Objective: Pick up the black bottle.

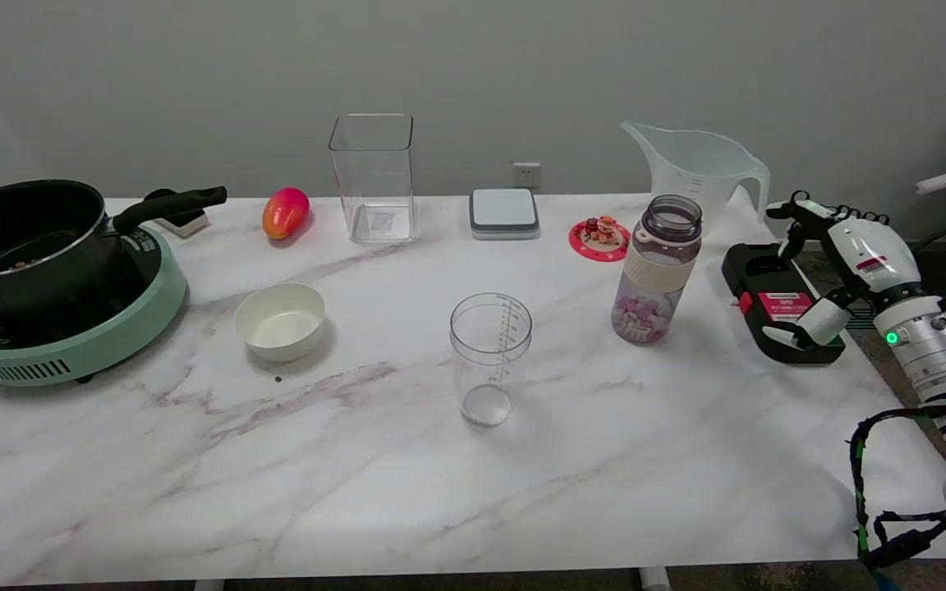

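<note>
While the white marble table (358, 476) carries a spread of kitchenware, a black pot (25, 238) sits on a green cooktop (87, 345) at far left. A clear pitcher (699, 168) stands at the far right edge, a tall clear container (373, 176) at far centre. The black bottle (777, 304), red-labelled, lies flat near the table's right edge. Over it the right hand (838, 271) has its fingers spread apart, apparently just touching the bottle, though contact is hard to judge. Left of them stands a smoky bottle (660, 267), a measuring cup (490, 357) nearer centre, then a white bowl (280, 320) and a mango (285, 213).
</note>
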You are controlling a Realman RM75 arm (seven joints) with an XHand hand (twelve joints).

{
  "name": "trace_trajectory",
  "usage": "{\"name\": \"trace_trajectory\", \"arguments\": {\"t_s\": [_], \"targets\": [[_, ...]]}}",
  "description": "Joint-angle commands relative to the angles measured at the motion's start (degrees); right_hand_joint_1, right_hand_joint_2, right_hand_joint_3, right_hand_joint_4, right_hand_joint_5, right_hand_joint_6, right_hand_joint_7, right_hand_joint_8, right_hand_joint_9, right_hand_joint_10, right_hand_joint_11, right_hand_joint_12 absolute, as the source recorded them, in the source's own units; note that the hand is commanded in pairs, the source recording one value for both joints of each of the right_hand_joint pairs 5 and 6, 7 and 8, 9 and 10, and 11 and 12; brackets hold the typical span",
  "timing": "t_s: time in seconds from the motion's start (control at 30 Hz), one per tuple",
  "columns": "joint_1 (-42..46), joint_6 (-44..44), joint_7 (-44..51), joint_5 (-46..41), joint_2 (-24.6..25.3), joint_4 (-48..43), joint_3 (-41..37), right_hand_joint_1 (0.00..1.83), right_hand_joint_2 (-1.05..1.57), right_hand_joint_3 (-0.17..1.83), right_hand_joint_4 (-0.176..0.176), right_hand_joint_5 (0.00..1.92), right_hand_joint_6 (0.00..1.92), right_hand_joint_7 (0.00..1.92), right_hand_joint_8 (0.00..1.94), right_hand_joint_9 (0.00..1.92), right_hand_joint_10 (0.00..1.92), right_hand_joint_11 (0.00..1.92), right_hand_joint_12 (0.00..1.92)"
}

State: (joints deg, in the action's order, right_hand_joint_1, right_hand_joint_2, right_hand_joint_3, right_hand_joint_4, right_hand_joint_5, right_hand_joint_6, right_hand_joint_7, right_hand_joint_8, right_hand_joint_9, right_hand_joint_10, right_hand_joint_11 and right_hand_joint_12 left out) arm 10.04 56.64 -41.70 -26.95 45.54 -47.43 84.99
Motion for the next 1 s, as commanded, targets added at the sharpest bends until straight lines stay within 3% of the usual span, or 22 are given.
{"name": "trace_trajectory", "arguments": {"t_s": [0.03,0.23,0.77,0.97,1.0], "targets": [[-0.13,-1.92,-1.46,0.55,0.41,0.0,2.48,1.23,-0.35,1.22,0.0,0.52,0.52,1.12,1.12,0.7,0.7,0.58,0.58],[-1.43,-5.77,-0.16,0.31,2.85,-1.83,1.62,1.26,-0.3,1.24,0.0,0.64,0.64,1.28,1.28,0.91,0.91,0.63,0.63],[0.66,-4.87,1.18,0.55,3.58,-6.39,-4.4,1.26,-0.31,1.31,0.0,0.66,0.66,1.24,1.24,0.94,0.94,0.64,0.64],[1.07,-2.72,1.18,0.31,3.74,-4.73,-3.86,1.2,-0.33,1.37,0.0,0.8,0.8,1.2,1.2,0.92,0.92,0.64,0.64],[2.14,1.51,-1.64,2.0,3.17,-9.54,-0.45,1.19,-0.34,1.37,0.0,0.8,0.8,1.19,1.19,0.92,0.92,0.64,0.64]]}}
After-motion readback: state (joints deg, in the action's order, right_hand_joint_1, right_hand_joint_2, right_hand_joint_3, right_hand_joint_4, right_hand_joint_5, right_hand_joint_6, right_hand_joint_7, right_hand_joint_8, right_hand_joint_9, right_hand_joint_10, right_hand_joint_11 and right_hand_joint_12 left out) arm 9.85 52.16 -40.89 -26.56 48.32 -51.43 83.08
